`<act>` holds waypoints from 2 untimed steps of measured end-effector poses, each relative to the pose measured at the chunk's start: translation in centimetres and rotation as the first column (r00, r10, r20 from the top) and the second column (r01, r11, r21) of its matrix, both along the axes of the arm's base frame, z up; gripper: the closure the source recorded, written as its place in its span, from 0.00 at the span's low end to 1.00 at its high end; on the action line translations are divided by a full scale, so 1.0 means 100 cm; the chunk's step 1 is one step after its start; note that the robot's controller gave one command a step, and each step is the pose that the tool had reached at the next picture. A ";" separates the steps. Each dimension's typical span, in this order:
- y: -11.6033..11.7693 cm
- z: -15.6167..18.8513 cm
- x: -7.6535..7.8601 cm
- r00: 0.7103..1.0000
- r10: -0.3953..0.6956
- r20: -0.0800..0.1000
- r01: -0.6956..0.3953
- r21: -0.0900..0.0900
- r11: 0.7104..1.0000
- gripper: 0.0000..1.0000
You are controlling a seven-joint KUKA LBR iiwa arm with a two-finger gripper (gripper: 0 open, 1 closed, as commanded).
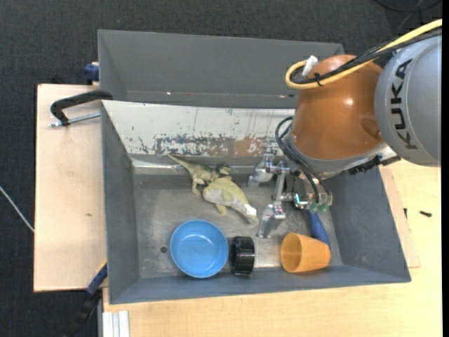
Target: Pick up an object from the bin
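Vertically, the lettering "KUKA" reads on the grey arm (421,83). Its gripper (279,203) hangs low in the bin (119,209), just beside the tail of a pale green toy dinosaur (223,190); its spread cannot be determined. A blue handle (317,225) above the orange cup (304,253) is partly hidden by the gripper.

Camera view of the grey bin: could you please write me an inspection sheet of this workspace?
surface: grey metal bin, back wall scuffed.
job's things: green-yellow toy dinosaur mid-bin; round blue plastic bowl, small black cylindrical cap and orange plastic cup on its side, in a row along the front wall.
clutter: blue stick-like thing, partly hidden under the wrist.
grippers: gripper low in the bin, just right of the dinosaur, behind the cup.
cables: yellow cable looped over the arm's orange cover; black cables at the wrist.
surroundings: dark carpet around the bin.
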State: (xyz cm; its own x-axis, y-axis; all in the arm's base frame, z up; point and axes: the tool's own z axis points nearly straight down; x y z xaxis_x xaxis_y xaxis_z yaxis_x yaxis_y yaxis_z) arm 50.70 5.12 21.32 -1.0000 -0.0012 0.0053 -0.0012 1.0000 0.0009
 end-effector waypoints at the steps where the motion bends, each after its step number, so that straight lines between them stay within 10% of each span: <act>1: 0.037 -0.089 -0.004 0.987 0.160 0.013 -0.160 0.000 0.987 0.00; 2: -0.046 -0.087 0.002 0.878 0.478 0.010 -0.478 -0.004 0.878 0.00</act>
